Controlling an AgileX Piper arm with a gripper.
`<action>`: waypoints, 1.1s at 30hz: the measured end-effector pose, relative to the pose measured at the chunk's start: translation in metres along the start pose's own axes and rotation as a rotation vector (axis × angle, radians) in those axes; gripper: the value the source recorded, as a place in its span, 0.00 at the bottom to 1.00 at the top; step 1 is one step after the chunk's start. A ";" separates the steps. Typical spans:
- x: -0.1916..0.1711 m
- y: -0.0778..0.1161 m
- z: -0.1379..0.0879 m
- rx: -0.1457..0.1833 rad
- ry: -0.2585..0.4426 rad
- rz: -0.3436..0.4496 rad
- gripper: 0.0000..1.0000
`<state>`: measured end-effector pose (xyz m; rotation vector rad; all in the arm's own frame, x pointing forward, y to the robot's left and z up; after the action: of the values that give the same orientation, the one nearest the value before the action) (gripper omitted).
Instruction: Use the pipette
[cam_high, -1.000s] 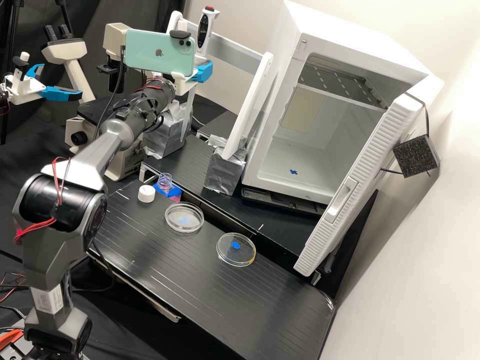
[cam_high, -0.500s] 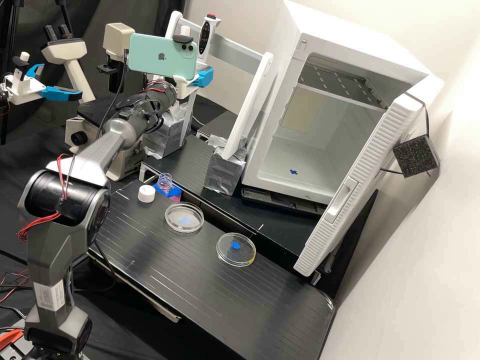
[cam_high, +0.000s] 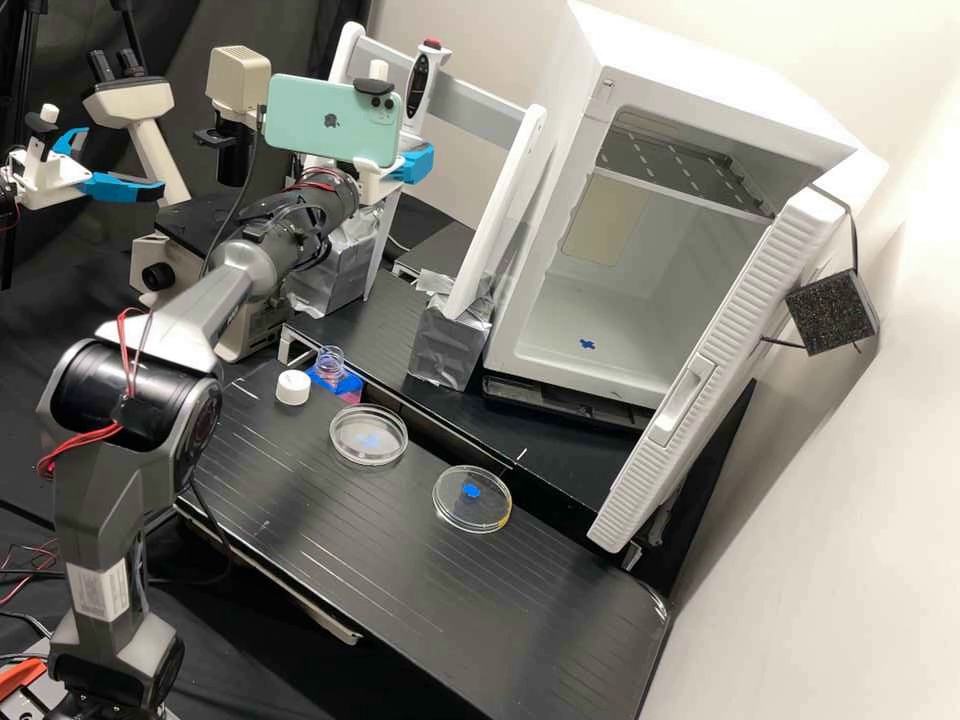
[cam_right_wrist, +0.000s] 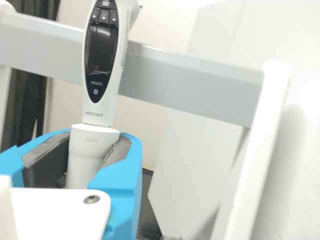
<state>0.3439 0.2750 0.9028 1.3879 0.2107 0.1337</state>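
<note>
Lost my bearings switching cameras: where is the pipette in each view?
High view: the pipette is left of centre, near the top, right of the mint phone.
Wrist view: the pipette is between the blue fingers of the end effector.
Shared landmark: the grey crossbar behind the pipette.

1. Pale, brightly lit wall (cam_high: 900, 430), three o'clock.
2. Dark, folded curtain (cam_high: 300, 22), eleven o'clock.
3. Black bench (cam_high: 470, 620), six o'clock, its top thinly streaked.
4. Black cloth (cam_high: 290, 670), seven o'clock, beside the bench.

The high view looks forward and down from farther back. The wrist view, on the arm (cam_high: 180, 310), faces the pipette (cam_right_wrist: 101, 55) up close. Both see it and the grey bar (cam_right_wrist: 190, 82).
</note>
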 end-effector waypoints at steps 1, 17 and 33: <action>0.000 0.001 0.001 0.004 -0.004 0.002 0.00; 0.008 -0.010 0.008 0.017 -0.034 -0.027 0.00; 0.008 -0.012 0.005 0.026 -0.036 -0.025 1.00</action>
<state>0.3522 0.2698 0.8909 1.4124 0.2006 0.0859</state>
